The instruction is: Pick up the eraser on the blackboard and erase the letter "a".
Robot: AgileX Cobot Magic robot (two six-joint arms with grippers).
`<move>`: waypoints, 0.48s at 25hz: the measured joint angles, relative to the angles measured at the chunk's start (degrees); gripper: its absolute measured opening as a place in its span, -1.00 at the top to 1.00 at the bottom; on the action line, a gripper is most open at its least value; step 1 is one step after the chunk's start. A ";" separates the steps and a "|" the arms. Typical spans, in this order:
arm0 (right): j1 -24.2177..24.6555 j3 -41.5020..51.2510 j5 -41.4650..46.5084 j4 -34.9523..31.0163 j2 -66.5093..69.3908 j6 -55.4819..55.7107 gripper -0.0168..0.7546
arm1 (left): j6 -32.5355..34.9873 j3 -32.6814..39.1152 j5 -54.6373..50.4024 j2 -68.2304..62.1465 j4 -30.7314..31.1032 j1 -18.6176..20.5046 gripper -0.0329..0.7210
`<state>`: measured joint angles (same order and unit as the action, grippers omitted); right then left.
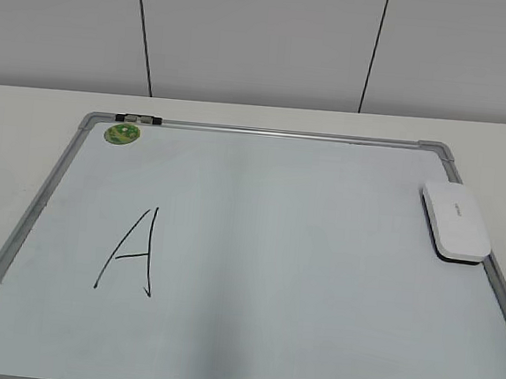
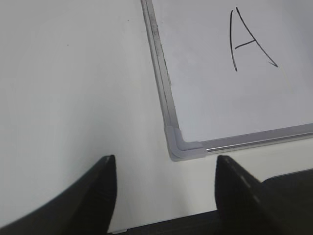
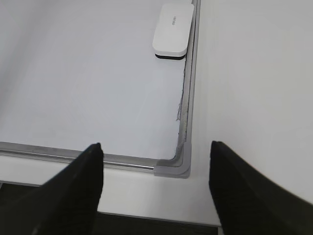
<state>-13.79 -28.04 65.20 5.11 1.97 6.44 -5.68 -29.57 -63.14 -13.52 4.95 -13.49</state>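
We see the blackboard (image 1: 272,271) lying flat on a pale surface (image 1: 29,117), its bluish-white face edged by a thin grey frame with rounded corner caps. We take the board as our landmark throughout.

The eraser (image 1: 455,221) rests on the board against its right-hand frame, toward the far end of that edge, its white top up and a dark underside showing at its near edge. Nothing holds it. In the right wrist view the eraser (image 3: 172,30) sits at the far end of the board's right frame, well apart from the near right corner cap.

The only writing we can find on the board is a tall, angular capital "A" (image 1: 130,251) in black marker, on the board's left half, nearer its front edge than its back. The left wrist view shows the same mark (image 2: 249,41) just inside the board's left frame. We see no small rounded "a" in any view.

A round green magnet (image 1: 122,133) sits in the board's far left corner, with a small dark clip (image 1: 138,119) on the top frame just beside it.

The left end effector (image 2: 164,169) hangs spread wide above the board's near left corner cap, pinching nothing. The right end effector (image 3: 155,155) is likewise spread wide, above the board's near right corner cap, also free of any load.
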 joint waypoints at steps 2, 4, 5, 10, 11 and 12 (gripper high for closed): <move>0.00 0.00 0.00 0.00 0.00 0.00 -0.35 | 0.00 0.00 0.00 0.00 0.00 0.00 -0.31; 0.00 0.00 0.00 0.00 0.00 0.00 -0.35 | 0.00 0.00 0.00 0.00 0.00 0.00 -0.31; 0.00 0.00 0.00 0.00 0.00 0.00 -0.35 | 0.00 0.00 0.00 0.00 0.00 0.00 -0.31; 1.72 0.00 0.00 0.00 0.00 0.00 -0.35 | 0.03 0.00 0.11 1.31 0.00 0.42 -0.31; 3.18 0.00 0.00 0.00 -0.13 0.00 -0.35 | 0.03 0.00 0.11 2.13 -0.09 0.99 -0.31; 4.92 0.00 0.07 0.00 -0.25 0.00 -0.35 | 0.03 0.00 0.11 2.87 -0.09 1.55 -0.31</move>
<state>-8.88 -28.04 65.28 5.11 1.72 6.44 -5.65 -29.57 -63.03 -10.65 4.87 -11.94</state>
